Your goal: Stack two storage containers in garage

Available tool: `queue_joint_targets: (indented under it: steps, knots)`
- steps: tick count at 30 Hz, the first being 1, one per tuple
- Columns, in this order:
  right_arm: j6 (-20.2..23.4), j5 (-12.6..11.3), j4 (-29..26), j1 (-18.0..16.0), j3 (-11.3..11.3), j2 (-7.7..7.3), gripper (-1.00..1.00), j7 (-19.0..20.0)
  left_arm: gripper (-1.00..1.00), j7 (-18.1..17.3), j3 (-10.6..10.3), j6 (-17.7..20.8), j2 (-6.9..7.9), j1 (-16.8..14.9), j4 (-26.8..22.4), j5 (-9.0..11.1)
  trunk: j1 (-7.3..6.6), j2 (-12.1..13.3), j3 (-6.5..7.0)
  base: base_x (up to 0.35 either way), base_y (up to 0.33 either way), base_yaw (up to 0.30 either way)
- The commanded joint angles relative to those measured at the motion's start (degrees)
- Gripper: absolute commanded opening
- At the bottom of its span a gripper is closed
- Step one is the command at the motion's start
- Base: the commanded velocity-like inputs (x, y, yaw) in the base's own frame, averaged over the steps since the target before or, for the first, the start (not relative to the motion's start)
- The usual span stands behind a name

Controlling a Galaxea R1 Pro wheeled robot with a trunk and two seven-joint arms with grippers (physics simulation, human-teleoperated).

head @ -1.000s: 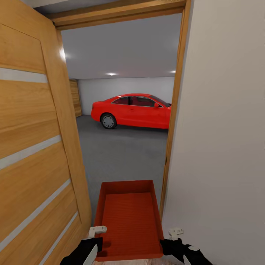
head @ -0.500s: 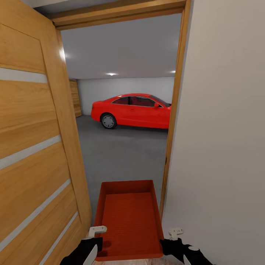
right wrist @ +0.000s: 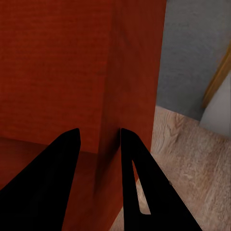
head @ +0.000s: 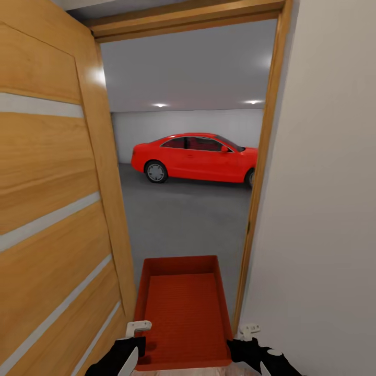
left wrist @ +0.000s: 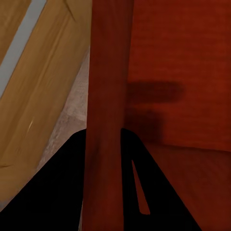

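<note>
I carry one storage container (head: 183, 310) low in front of the trunk, its open top facing up, held level between both arms. The left claw (head: 137, 334) is clamped on the container's left wall: in the left wrist view the fingers (left wrist: 57, 192) straddle that wall (left wrist: 108, 96), one outside, one inside. The right claw (head: 245, 334) is clamped on the right wall in the same way, with one finger (right wrist: 43, 183) inside and the other outside the wall (right wrist: 132, 72).

The container's far end sits at the threshold of the doorway. The open wooden door (head: 52, 209) stands just beside its left wall, and the right door frame (head: 258, 209) is near its right wall. Light wood planking (right wrist: 183, 168) lies below; the dark grey garage floor (head: 183, 219) begins just ahead. A red car (head: 196, 156) is parked well beyond.

Step in hand, by my judgement: transport of a container into the garage. The next move calls for driving straight through, keeping clearance on both sides, then lowering the container onto the floor short of the car.
</note>
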Motion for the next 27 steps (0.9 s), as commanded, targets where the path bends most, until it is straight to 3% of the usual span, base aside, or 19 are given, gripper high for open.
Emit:
queue_joint_targets:
  steps: [1, 15, 27]
  knots:
    - [0.40, -0.32, -0.03, 0.05, 0.32, -0.05, -1.00, 1.77, -1.00, 0.50, 2.23, -4.85, 0.54, -0.04, -0.23, -1.31, 0.02, -0.05, -0.02, 0.000, 0.269, 0.000]
    - [0.32, -0.32, -0.01, 0.05, 0.30, -0.05, -1.00, 1.70, -1.00, 0.50, 2.23, -4.86, 0.59, -0.04, -0.27, -1.31, 0.02, -0.05, -0.02, 0.000, 0.268, 0.000]
    - [0.31, -0.32, -0.04, 0.05, 0.28, -0.05, -1.00, 1.69, -1.00, 0.50, 2.23, -4.78, 0.58, -0.04, -0.26, -1.31, 0.02, -0.05, -0.02, 0.000, 0.029, 0.000]
